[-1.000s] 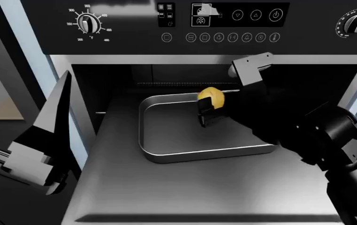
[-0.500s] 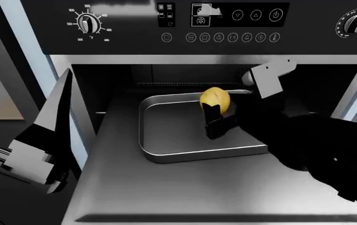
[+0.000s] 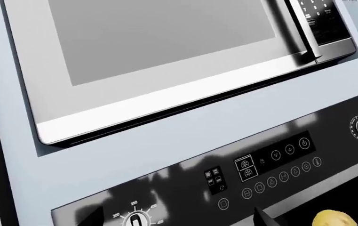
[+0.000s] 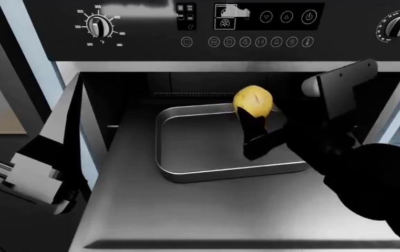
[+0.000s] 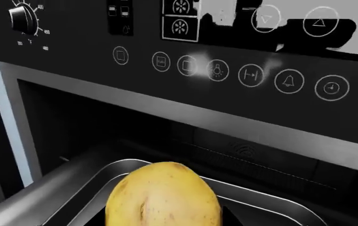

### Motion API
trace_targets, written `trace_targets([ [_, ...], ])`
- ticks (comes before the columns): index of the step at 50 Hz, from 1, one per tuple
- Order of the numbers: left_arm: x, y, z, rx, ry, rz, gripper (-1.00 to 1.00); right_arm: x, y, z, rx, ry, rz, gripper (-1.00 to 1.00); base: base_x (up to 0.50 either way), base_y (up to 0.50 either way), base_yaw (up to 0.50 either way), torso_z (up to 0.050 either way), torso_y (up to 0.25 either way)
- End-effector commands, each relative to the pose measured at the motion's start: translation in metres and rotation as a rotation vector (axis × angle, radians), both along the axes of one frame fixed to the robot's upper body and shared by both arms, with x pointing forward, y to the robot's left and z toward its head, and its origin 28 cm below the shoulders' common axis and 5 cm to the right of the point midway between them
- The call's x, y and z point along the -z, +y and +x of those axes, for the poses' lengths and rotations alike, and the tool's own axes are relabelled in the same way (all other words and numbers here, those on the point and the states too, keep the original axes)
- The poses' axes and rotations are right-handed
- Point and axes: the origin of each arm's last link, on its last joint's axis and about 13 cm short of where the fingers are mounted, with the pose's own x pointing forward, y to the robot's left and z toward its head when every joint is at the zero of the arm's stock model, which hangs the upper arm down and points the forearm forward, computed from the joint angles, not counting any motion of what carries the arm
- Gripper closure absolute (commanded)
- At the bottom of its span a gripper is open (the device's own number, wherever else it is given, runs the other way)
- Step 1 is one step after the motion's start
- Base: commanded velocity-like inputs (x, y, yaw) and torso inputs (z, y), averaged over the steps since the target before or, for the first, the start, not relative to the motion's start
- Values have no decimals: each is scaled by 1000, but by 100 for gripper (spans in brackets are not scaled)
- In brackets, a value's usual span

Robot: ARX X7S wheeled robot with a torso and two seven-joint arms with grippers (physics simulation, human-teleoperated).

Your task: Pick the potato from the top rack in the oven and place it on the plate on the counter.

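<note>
Item: potato (image 4: 254, 102). Location: off the baking tray (image 4: 185, 173), held in the air above the tray's rear edge, at the mouth of the oven (image 4: 207, 31), below the control panel.

Holder: right gripper (image 4: 256, 122), closed on the lower part of the potato, which shows above the fingers. Left gripper (image 4: 49, 181) waits outside the cavity by the oven's left edge; whether it is open or closed cannot be told.

Step in hand, as judged: carry phase; the pick looks done, the placing not yet begun.

Next move calls for: drawing the potato straight out toward the front edge of the top rack (image 4: 130, 220), clearing the oven's upper frame, then turning toward the plate, which no view shows.

Appearance: 1 oval, smooth yellow-tan potato (image 5: 163, 200) with faint brown specks, whole, much narrower than the tray.
</note>
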Motion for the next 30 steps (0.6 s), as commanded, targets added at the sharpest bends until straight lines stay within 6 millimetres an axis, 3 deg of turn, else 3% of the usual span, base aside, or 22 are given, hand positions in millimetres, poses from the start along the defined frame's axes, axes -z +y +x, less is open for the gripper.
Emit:
trace_targets([
  [1,-1,-1,0,3,-1,2,-100,-8,-3,-17,-8,-73,15,100,0,0,0,0,0],
  [17,0,-2,0,5,0,2,-100,-9,-2,-19,-12,-90,23,100,-229,0,0,0,0],
  [24,0,-2,1,2,0,1,-100,-8,-2,-18,-14,-84,28,100,0,0,0,0,0],
  [30,0,-2,1,3,0,2,-100,-9,-1,-19,-16,-89,35,100,-5,-452,0,0,0],
])
